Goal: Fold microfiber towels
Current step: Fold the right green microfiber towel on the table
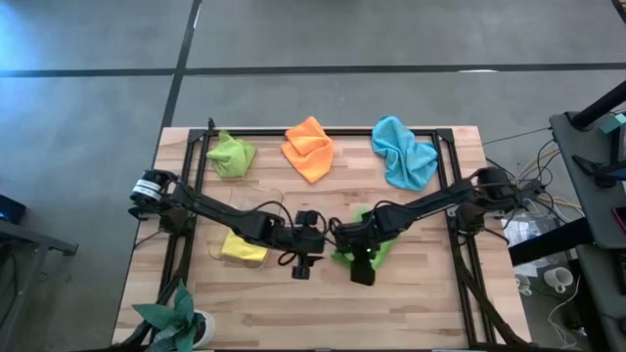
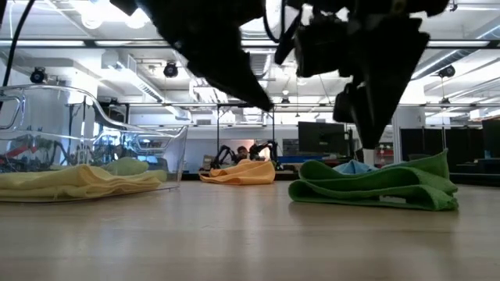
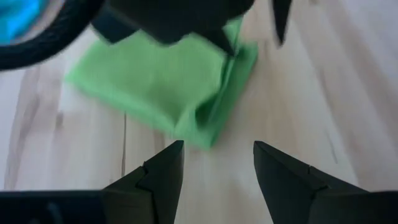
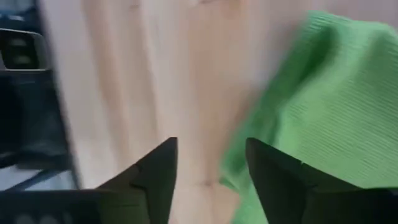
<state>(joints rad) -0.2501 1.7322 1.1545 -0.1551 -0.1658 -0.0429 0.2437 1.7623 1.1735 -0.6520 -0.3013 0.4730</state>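
Here the right end effector (image 4: 208, 171) is hovering open and empty beside the folded darker green towel (image 1: 377, 249), bare desk (image 1: 421, 303) lying toward six o'clock.

Bright, even light falls from the ceiling lamps (image 2: 94, 19), which glare white in the low view. Both wrist views are smeared with blur, and the arms against the lamps are black silhouettes.

Folded towel under a raised gripper

The darker green towel (image 2: 375, 186) lies folded on the table (image 2: 234, 242), just below the dark fingers (image 2: 367, 109).
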